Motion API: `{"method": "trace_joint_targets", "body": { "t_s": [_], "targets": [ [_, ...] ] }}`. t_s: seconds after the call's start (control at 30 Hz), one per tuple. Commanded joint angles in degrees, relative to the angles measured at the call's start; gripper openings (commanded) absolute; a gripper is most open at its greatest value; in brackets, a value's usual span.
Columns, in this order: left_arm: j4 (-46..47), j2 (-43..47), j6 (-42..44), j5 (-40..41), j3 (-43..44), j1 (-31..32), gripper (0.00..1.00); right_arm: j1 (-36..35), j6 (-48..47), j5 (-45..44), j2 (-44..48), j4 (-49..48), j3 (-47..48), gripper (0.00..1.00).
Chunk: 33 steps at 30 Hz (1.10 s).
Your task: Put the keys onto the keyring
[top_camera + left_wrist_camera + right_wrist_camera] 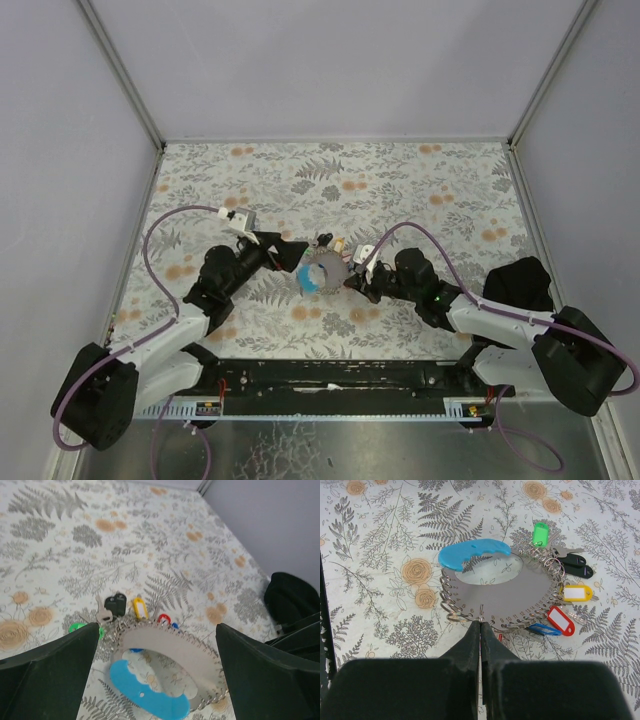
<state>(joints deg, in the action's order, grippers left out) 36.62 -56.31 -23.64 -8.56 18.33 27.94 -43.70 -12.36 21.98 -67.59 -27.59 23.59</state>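
No readable text or numbers, nothing legible on the keys [577,593]

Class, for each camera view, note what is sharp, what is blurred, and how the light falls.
Top external: even, soft light, but the keyring is too small for detail. Left wrist: the left gripper's fingers are dark, soft-edged blurs in the foreground. Right wrist: the keys are crisp, while the right gripper's fingers are blurred and dark.

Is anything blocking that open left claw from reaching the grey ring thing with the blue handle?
Nothing visible does. The open left gripper faces the grey, ring-edged keyring with its light-blue strap directly; the colour-capped keys lie along its far rim.
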Motion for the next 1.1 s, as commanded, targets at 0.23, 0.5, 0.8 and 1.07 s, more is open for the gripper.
{"method": "trace_joint_targets", "body": {
  "t_s": [0.23,0.5,0.8,1.07],
  "targets": [
    [3.4,-12.0,2.2,-12.5,1.2,0.0,1.0,1.0,1.2,-0.4,2.4,-7.6,-2.5,0.0],
    [9.4,-14.0,-3.2,-14.6,-4.7,3.1,0.94,1.1,3.1,-0.7,0.4,-12.8,-4.7,0.0],
    [19.2,-16.5,-10.9,-8.2,-11.5,10.0,0.88,1.4,4.4,-0.4,-2.5,-17.6,-5.4,0.0],
    [25.8,-17.3,-14.7,-7.2,-13.4,14.0,0.83,1.7,4.3,-0.4,-3.6,-17.1,-5.4,0.0]
  ]
}}
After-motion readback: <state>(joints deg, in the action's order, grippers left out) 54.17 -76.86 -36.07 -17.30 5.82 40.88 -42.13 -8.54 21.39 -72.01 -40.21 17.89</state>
